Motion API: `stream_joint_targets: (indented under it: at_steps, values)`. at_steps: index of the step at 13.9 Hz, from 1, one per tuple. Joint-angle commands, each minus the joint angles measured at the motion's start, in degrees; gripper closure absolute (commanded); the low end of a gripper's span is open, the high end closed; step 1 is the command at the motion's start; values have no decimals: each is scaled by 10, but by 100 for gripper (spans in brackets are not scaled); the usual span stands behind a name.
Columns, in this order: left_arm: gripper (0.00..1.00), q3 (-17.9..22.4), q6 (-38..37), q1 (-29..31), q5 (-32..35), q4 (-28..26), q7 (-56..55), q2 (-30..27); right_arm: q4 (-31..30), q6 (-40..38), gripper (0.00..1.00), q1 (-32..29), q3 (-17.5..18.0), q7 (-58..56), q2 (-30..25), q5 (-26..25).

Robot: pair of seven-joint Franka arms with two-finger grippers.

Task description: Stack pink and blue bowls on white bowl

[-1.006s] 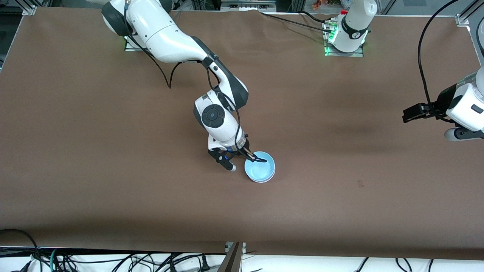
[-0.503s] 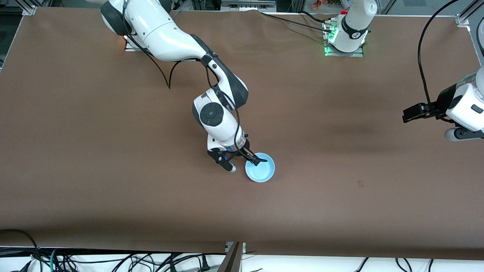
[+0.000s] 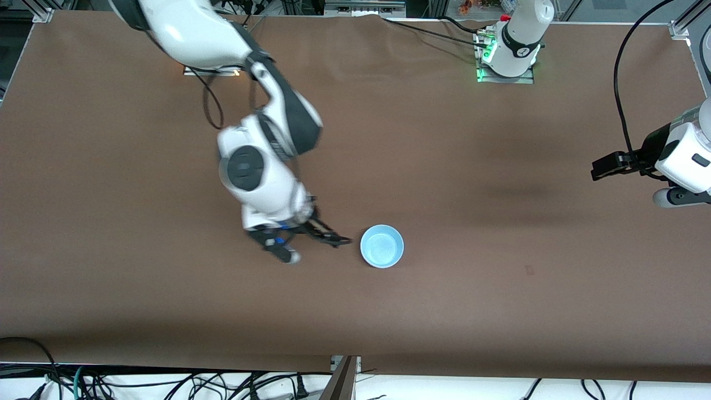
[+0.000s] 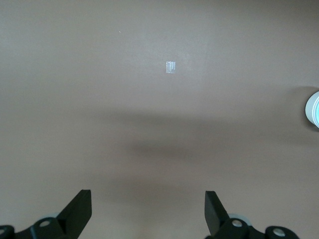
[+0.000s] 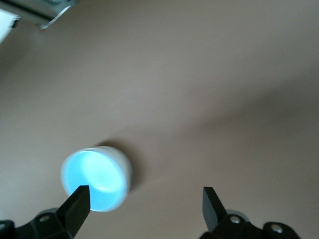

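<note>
- The blue bowl (image 3: pixel 382 246) sits upright on the brown table (image 3: pixel 500 289), roughly midway between the two arms' ends and in the half nearer the front camera.
- From the front only its sky-blue inside and rim show. In the right wrist view the blue bowl (image 5: pixel 96 180) has a white outer wall below the rim (a white bowl (image 5: pixel 125 169) seems to sit under it, the blue one nested inside). No pink bowl can be made out in any view.
- The right gripper (image 3: pixel 314 239) is just beside the stack, toward the right arm's end of the table, over bare tabletop. It is not touching the bowl.
- Its fingers are spread and hold nothing; the right wrist view shows one dark fingertip (image 5: pixel 77 200) in front of the bowl's edge and the other well apart from it, with only table between them.
- The right arm reaches down from its base at the top of the front view, and looks blurred there.
- The left gripper (image 3: pixel 602 166) waits at the left arm's end of the table, well apart from the bowls.
- In the left wrist view its fingers (image 4: pixel 79 209) stand wide apart and empty over the table, a small pale tape mark (image 4: pixel 170 66) lies on the surface, and a sliver of the white bowl (image 4: pixel 313 108) shows at the edge.
</note>
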Motion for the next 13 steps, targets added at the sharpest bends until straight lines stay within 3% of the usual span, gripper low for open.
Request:
stream_joint_targets:
  at_steps: [1,4,8,13]
  values:
    - [0,-2,0,3,-10,2,9,1,-98,-90,0,-23,-31,-136,-119,4]
    - [0,-3,0,2,-10,2,8,2,-127,-192,0,-32,-95,-283,-210,5]
    - [0,-3,-1,1,-9,2,8,2,-221,-228,0,-31,-167,-428,-336,-4]
    - [0,-3,0,-1,-9,3,8,3,-284,-223,0,-25,-177,-495,-396,-88]
